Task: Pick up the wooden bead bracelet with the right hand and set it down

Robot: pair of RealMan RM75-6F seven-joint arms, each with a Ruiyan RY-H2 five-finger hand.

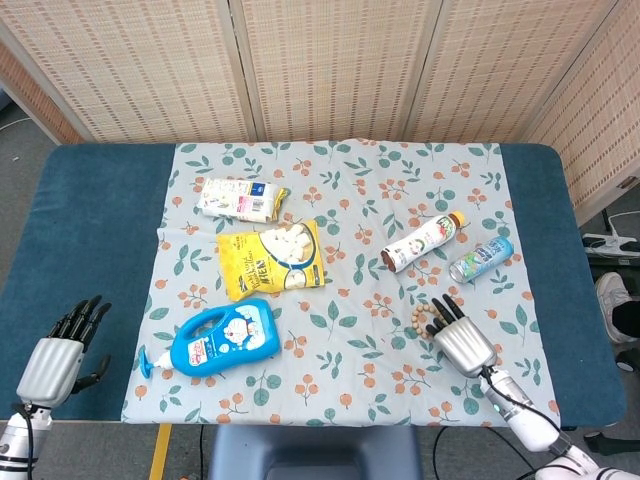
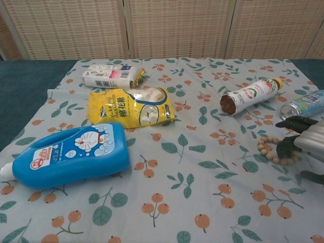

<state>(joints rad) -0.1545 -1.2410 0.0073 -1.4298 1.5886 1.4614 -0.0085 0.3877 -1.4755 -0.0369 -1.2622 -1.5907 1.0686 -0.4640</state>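
The wooden bead bracelet (image 1: 417,319) lies on the floral cloth (image 1: 350,200) at the front right, just below a lying can. My right hand (image 1: 459,338) is down at its right half, fingers spread and pointing toward the far-left, hiding part of the ring. In the chest view the dark fingers (image 2: 286,147) curve down onto the beads of the bracelet (image 2: 264,147), with the right hand (image 2: 304,143) at the frame's right edge; nothing is lifted. My left hand (image 1: 62,351) stays over the blue table at the front left, fingers apart and holding nothing.
A blue detergent bottle (image 1: 222,338) lies front left. Behind it are a yellow snack bag (image 1: 270,258) and a white packet (image 1: 238,198). A tea bottle (image 1: 424,242) and a can (image 1: 480,258) lie just beyond the bracelet. The table edge (image 1: 330,425) is close to the hand.
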